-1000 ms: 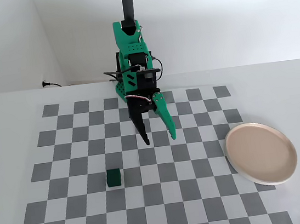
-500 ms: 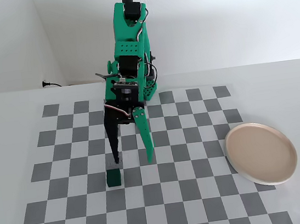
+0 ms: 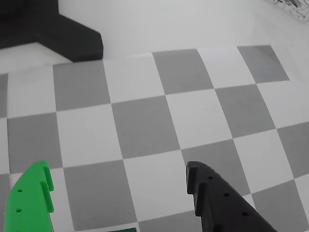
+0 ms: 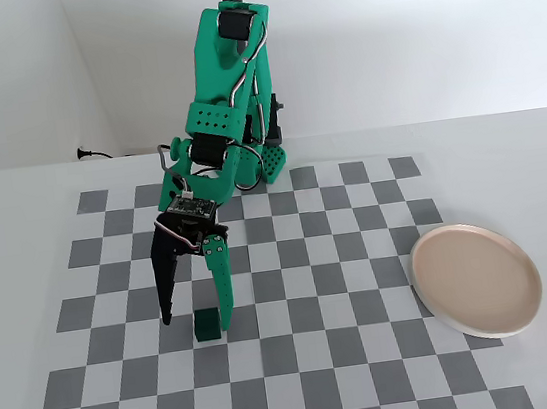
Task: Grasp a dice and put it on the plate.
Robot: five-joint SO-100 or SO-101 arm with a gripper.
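Note:
The dice (image 4: 207, 324) is a small dark green cube on the checkered mat, left of centre in the fixed view. My gripper (image 4: 196, 321) is lowered over it with its jaws wide apart: the black finger (image 4: 166, 299) stands to its left and the green finger (image 4: 224, 292) is still well above it. In the wrist view the gripper (image 3: 117, 168) is open, and only a dark green sliver of the dice (image 3: 123, 230) shows at the bottom edge. The pale pink plate (image 4: 475, 279) lies empty at the right, several squares away.
The arm's base (image 4: 267, 155) stands at the back edge of the checkered mat (image 4: 304, 362). A dark block (image 3: 63, 34) shows at the wrist view's upper left. A plug and cable (image 4: 85, 154) lie at the back left by the wall.

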